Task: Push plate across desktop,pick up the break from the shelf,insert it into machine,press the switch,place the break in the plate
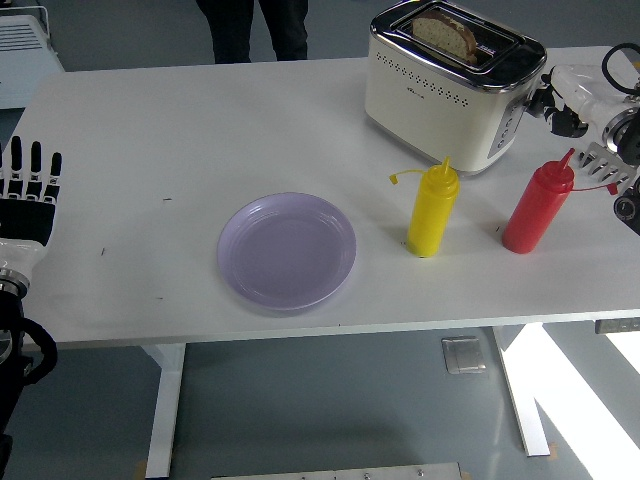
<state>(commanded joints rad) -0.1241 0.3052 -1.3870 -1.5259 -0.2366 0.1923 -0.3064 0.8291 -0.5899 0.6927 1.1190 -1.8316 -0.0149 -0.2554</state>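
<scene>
Plate: the round lilac plastic plate point(287, 250) lies flat near the front of the white table point(150, 150), empty, just left of the yellow squeeze bottle point(432, 211).
Bread: the slice of brown bread point(447, 33) stands in the top slot of the cream-and-chrome toaster point(450, 85), its upper half showing.
Progress: bread is in the machine; pressing the switch appears to be the step in hand, and moving the bread to the plate is left.
Right hand: the white right hand point(562, 100) is at the toaster's right end, by its side lever point(540, 100); fingers curled, holding nothing; contact with the lever cannot be told.
Left hand: the black-and-white left hand point(26, 195) is held up at the table's left edge, fingers straight, empty.
Other items: the red squeeze bottle point(538, 209) stands before a metal wire rack point(612, 165).
</scene>
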